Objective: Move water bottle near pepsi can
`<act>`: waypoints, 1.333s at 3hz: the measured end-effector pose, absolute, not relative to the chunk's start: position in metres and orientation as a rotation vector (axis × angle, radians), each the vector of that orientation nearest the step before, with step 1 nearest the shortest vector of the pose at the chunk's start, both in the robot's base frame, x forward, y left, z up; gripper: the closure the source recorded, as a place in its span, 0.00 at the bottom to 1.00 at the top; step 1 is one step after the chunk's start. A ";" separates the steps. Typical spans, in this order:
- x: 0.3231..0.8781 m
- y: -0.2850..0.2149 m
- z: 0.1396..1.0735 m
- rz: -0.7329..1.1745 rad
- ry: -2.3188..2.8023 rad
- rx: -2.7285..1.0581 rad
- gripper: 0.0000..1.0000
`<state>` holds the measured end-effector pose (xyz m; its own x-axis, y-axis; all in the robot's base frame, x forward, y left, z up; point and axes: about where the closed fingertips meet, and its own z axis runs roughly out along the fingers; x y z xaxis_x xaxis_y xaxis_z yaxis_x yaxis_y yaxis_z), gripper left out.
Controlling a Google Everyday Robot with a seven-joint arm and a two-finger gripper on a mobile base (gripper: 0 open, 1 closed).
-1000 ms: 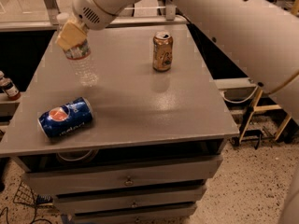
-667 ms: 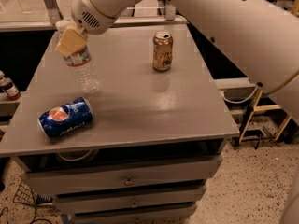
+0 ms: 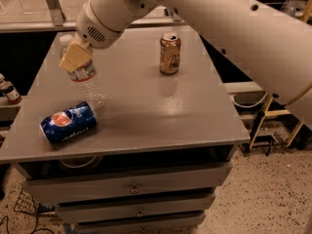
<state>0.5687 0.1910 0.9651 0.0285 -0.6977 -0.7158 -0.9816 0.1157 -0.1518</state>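
Note:
The water bottle (image 3: 87, 79) is clear ribbed plastic with a white cap and a red-and-white label band. It is tilted, its base just above or at the grey table (image 3: 146, 111) near the left side. My gripper (image 3: 75, 57) is shut on the bottle's upper part, its tan fingers (image 3: 73, 56) over the label. The blue pepsi can (image 3: 68, 122) lies on its side at the front left of the table, just below and left of the bottle's base.
A gold-brown can (image 3: 169, 53) stands upright at the back middle of the table. A small white-capped bottle (image 3: 9, 91) stands on a shelf left of the table. Drawers sit under the tabletop. My white arm (image 3: 219, 28) spans the upper right.
My gripper has carried the water bottle toward the front of the table and lower, closer to the pepsi can. The cans have not moved.

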 end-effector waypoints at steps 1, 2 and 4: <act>0.567 0.192 0.954 0.580 1.743 -1.632 0.99; 0.567 0.192 0.954 0.580 1.743 -1.633 0.77; 0.567 0.192 0.955 0.580 1.743 -1.633 0.31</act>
